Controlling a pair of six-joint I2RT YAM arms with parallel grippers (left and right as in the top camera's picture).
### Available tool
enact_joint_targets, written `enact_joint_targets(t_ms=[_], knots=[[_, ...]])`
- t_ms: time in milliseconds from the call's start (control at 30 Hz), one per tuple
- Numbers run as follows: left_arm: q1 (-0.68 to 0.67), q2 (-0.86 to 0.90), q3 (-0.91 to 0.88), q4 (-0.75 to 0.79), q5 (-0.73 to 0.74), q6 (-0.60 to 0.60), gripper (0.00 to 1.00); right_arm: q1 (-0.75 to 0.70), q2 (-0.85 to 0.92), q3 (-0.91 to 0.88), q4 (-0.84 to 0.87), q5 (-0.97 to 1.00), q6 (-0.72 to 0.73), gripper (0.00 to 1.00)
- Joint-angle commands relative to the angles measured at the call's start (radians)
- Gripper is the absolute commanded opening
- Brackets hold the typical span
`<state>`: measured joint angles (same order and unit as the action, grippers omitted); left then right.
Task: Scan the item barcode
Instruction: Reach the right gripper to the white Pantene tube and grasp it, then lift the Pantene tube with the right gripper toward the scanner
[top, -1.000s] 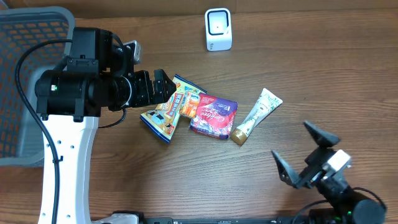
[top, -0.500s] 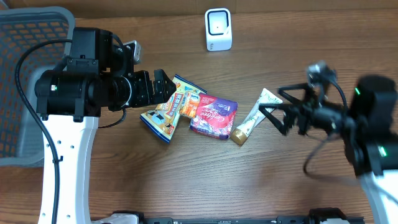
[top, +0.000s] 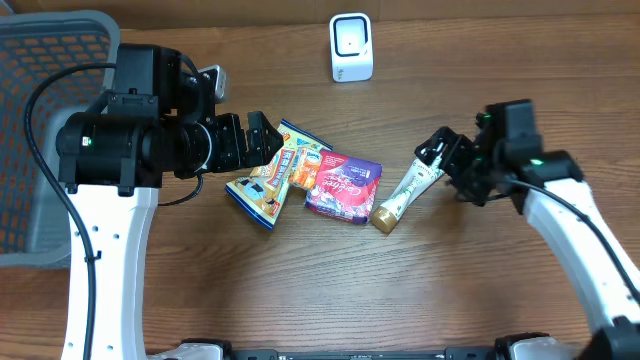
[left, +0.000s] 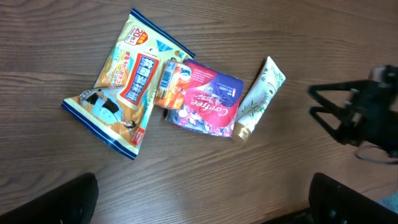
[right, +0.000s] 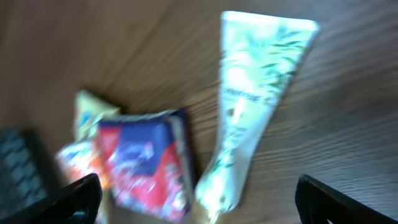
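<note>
On the tabletop (top: 300, 290) the snack bag (top: 272, 180), purple packet (top: 343, 187) and tube (top: 412, 185) lie clustered, none lifted. Both pincers gape empty: the left pincer (top: 262, 140) by the bag, the right pincer (top: 452, 170) beside the tube, seemingly its target, though that wrist view is blurred. The scanner (top: 351, 47) stands well apart, so grasping and scanning are both left to do.

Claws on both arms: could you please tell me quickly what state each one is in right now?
Left claw: open, holding nothing.
Right claw: open, holding nothing, beside the tube.
</note>
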<state>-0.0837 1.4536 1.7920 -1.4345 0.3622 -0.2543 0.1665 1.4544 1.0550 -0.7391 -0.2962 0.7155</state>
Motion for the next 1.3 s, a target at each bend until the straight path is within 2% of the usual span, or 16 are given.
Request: enact_joint_targets(t_ms=[0, 267, 500, 600, 767, 833, 933, 1133, 1267], knots=[[-0.002, 0.000, 0.005, 0.003, -0.007, 0.015, 1.00, 0.055, 0.090, 0.019, 0.015, 0.193, 0.177, 1.00], [-0.002, 0.000, 0.005, 0.003, -0.007, 0.015, 1.00, 0.127, 0.247, 0.019, 0.048, 0.209, 0.263, 1.00], [-0.002, 0.000, 0.005, 0.003, -0.007, 0.015, 1.00, 0.154, 0.343, 0.018, 0.051, 0.182, 0.284, 1.00], [-0.002, 0.000, 0.005, 0.003, -0.007, 0.015, 1.00, 0.154, 0.353, 0.018, 0.041, 0.168, 0.284, 0.95], [-0.002, 0.000, 0.005, 0.003, -0.007, 0.015, 1.00, 0.154, 0.353, 0.018, 0.032, 0.167, 0.283, 0.77], [-0.002, 0.000, 0.005, 0.003, -0.007, 0.015, 1.00, 0.154, 0.353, 0.018, 0.026, 0.166, 0.283, 0.75], [-0.002, 0.000, 0.005, 0.003, -0.007, 0.015, 1.00, 0.154, 0.352, 0.020, 0.026, 0.158, 0.262, 0.75], [-0.002, 0.000, 0.005, 0.003, -0.007, 0.015, 1.00, 0.152, 0.341, 0.067, 0.008, 0.116, 0.098, 0.69], [-0.002, 0.000, 0.005, 0.003, -0.007, 0.015, 1.00, 0.152, 0.341, 0.066, 0.000, 0.119, 0.087, 0.71]])
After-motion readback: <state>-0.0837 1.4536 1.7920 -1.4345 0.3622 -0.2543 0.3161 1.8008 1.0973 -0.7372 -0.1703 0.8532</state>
